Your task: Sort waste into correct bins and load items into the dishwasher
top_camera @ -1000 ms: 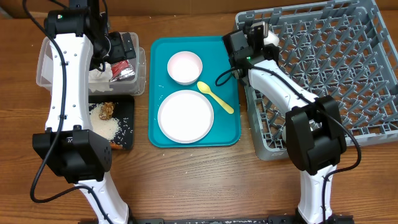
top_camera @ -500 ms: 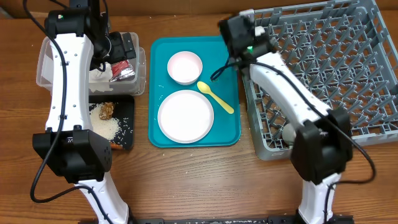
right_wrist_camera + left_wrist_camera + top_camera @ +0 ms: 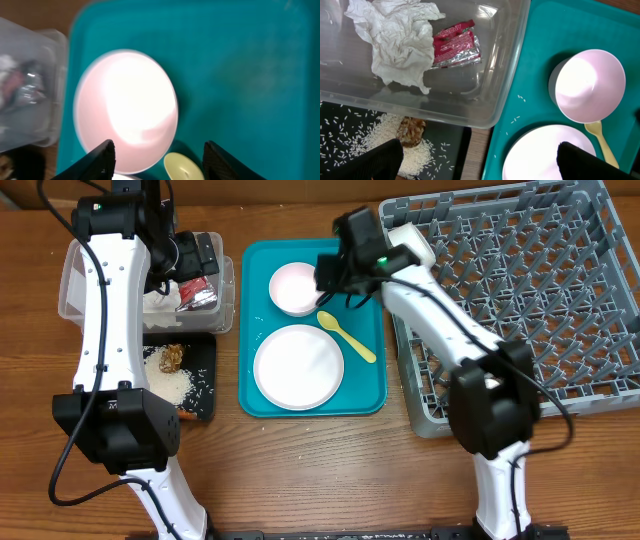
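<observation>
Bowl (image 3: pixel 125 110) sits upright on the teal tray (image 3: pixel 365 385), just beside the spoon (image 3: pixel 347 336); it looks light, stiff, glossy and likely slippery, so pinch its rim; right hand (image 3: pixel 157 161) hovers over it, apart and empty; left hand (image 3: pixel 485 162) gapes above the tub (image 3: pixel 485 75).

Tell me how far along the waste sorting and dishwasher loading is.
Waste looks sorted: the napkin and red wrapper lie in the clear tub, rice and a brown lump on the black tray. In hand: the right gripper hovers open over the bowl on the teal tray, holding nothing. To do: that bowl, the plate and the yellow spoon are not yet in the rack, where one white dish shows at a corner.
</observation>
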Robot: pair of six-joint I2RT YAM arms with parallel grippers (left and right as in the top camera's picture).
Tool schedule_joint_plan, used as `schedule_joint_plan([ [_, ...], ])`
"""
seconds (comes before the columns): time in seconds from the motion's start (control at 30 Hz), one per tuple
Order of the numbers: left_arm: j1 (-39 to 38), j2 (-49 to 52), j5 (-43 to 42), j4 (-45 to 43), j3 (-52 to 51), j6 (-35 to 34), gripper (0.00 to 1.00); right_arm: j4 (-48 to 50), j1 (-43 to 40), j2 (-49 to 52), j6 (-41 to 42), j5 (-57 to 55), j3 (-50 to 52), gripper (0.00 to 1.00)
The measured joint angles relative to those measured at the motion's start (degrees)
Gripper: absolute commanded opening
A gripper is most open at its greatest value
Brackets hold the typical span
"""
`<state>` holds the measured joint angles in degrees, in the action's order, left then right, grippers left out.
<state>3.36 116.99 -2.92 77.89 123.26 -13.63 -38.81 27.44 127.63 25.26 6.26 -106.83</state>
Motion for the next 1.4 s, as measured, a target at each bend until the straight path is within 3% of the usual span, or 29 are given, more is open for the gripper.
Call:
schedule_joint_plan([
  [0.37, 0.02, 0.00, 0.00, 0.00, 0.00, 0.00, 1.00, 0.61, 1.09, 6.01, 4.79, 0.98, 0.04, 0.26],
  [0.47, 0.02, 0.00, 0.00, 0.02, 0.00, 0.00, 1.00, 0.20, 1.01, 6.01, 4.74, 0.98, 0.00, 0.04],
  [0.73, 0.02, 0.00, 0.00, 0.02, 0.00, 0.00, 1.00, -6.43, -0.76, 5.77, 4.87, 0.96, -2.56, 0.04],
  [0.87, 0.02, 0.00, 0.00, 0.00, 0.00, 0.00, 1.00, -13.64, -1.81, 0.85, 3.37, -3.52, -4.96, 0.04],
  [1.0, 0.02, 0.00, 0.02, 0.00, 0.00, 0.00, 1.00, -23.96, -1.95, -11.45, 2.16, -19.15, -8.28, 0.04],
  [1.17, 0.02, 0.00, 0.00, 0.07, 0.00, 0.00, 1.00, -46.82, -2.36, -24.76, 9.18, -53.33, -11.08, 0.04],
  [1.27, 0.02, 0.00, 0.00, 0.04, 0.00, 0.00, 1.00, -53.83, -3.32, -24.39, 15.19, -60.94, -10.54, 0.04],
  [1.4, 0.02, 0.00, 0.02, 0.02, 0.00, 0.00, 1.00, -52.37, -4.09, -22.38, 21.57, -62.10, -5.25, 0.04],
])
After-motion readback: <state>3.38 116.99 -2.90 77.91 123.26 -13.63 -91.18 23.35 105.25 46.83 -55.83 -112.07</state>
